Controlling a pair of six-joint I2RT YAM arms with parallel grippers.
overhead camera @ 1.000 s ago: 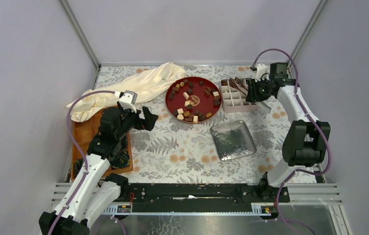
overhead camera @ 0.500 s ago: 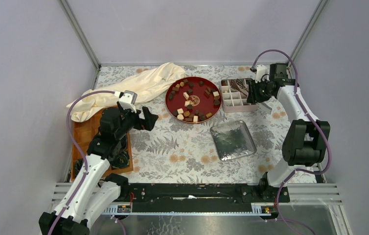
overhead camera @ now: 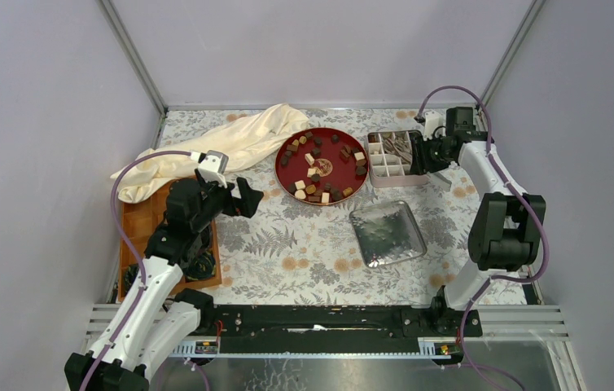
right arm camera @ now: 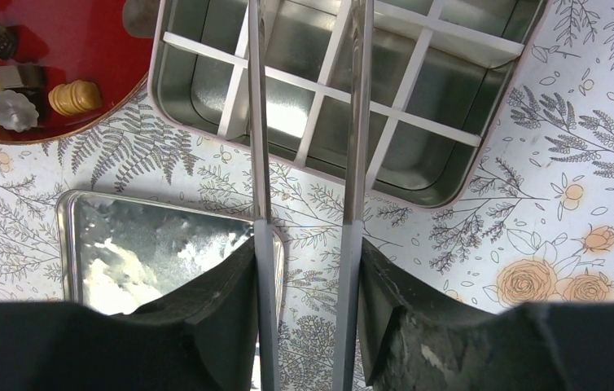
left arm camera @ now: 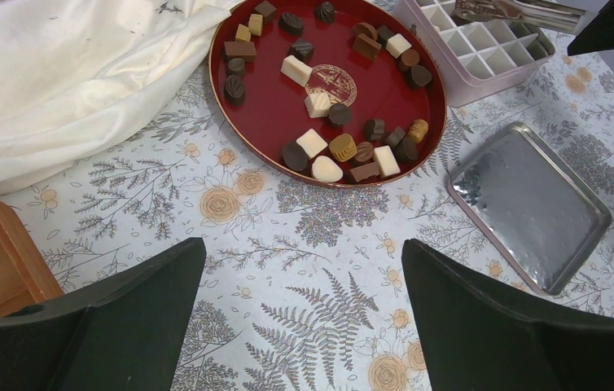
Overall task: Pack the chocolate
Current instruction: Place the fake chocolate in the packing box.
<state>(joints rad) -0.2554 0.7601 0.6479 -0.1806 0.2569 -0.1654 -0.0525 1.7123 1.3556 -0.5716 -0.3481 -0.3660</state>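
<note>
While my left gripper (left arm camera: 304,305) hung over the fern-and-flower printed tablecloth (left arm camera: 287,244), its black fingers spread as wide as they go around bare air, my right gripper (right arm camera: 307,277) was clamped on a pair of slim silver metal tongs (right arm camera: 257,122). Their two blades ran out from between my right fingers, a gap between them, and reached over the pale pink rectangular tin with white dividers (right arm camera: 450,175). I could not see the tong tips from my wrist. The chocolate (overhead camera: 320,169), small dark brown, tan and cream-white pieces, lay scattered in the round red lacquer tray (overhead camera: 278,167) just left of that tin. A flat silver metal lid (overhead camera: 387,234) sat nearer my bases, apart from both. A crumpled cream cloth (overhead camera: 230,147) lay against the tray's far left rim, and a brown wooden tray (overhead camera: 145,220) sat beneath my left arm.
</note>
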